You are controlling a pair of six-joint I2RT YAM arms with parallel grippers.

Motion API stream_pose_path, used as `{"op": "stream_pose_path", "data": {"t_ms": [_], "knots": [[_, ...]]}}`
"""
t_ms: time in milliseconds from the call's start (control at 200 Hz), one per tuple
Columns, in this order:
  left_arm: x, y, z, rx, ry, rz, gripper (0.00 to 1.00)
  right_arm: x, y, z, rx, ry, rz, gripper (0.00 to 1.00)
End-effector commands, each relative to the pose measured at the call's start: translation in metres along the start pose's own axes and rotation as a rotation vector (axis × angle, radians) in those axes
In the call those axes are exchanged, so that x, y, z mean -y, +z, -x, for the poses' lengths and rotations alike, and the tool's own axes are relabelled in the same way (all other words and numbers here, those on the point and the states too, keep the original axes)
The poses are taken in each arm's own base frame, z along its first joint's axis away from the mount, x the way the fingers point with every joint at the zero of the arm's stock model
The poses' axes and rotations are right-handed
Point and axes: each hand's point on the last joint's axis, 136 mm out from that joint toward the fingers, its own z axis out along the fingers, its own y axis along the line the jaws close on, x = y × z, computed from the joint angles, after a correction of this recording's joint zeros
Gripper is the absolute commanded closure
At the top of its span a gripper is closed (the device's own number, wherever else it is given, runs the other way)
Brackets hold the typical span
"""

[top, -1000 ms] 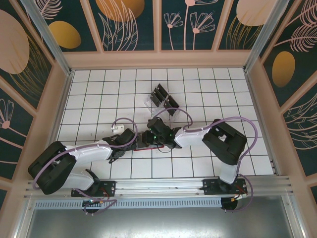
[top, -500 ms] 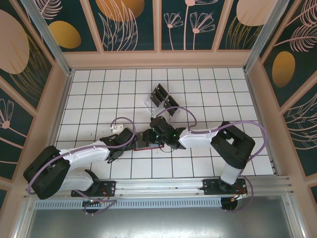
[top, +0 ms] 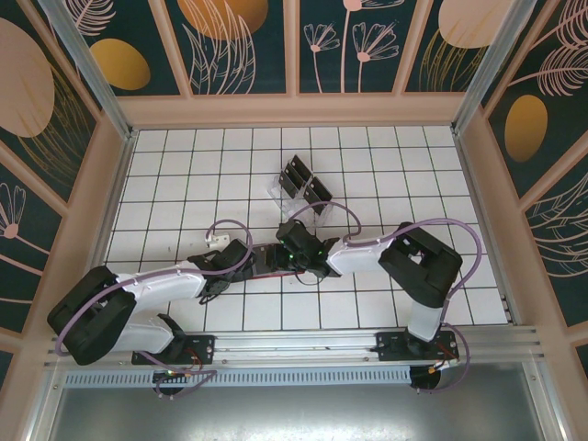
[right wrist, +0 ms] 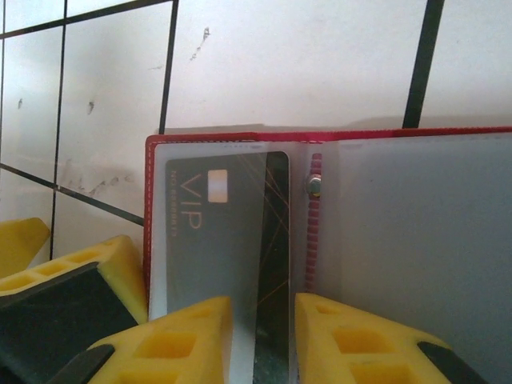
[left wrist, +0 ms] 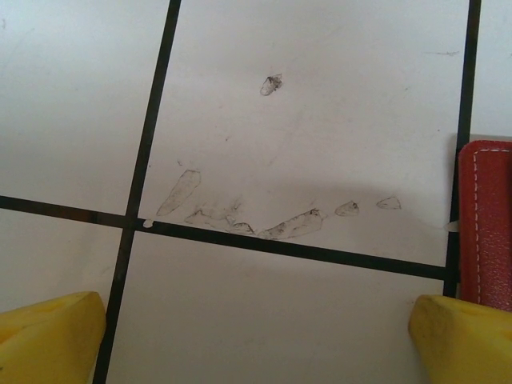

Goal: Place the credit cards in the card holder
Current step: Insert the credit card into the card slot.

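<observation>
Right pincer (right wrist: 262,340), part open, is at the edge of 1 VIP credit card (right wrist: 228,240) in the open red card holder (right wrist: 416,232) on the counter (left wrist: 320,104); remaining cards (top: 303,184) apparently await in the rack.

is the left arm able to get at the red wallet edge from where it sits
Probably yes. In the left wrist view the card holder lies at the right edge beside the left gripper, whose jaws stand open over bare table, with nothing between.

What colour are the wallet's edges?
Red, seen best from the right wrist, framing the card holder.
</observation>
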Motion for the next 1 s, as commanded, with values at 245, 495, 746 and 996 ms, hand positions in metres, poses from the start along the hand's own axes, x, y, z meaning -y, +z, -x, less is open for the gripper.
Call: {"op": "stream_pose_path", "data": {"t_ms": [245,495,746,996], "knots": [[-0.007,0.01,-0.021,-0.058,0.01,0.011,0.02,-0.007,0.006,-0.007,-0.029,-0.01,0.014,0.74],[-0.004,0.012,-0.023,-0.064,0.006,-0.003,0.01,-0.021,0.008,-0.011,-0.04,-0.017,0.044,0.74],[-0.003,0.012,-0.023,-0.064,0.0,-0.013,0.02,-0.03,0.016,-0.018,-0.067,-0.031,0.055,0.73],[-0.002,0.01,-0.022,-0.059,-0.008,-0.019,0.01,-0.034,0.009,-0.016,-0.058,-0.032,0.069,0.67]]}}
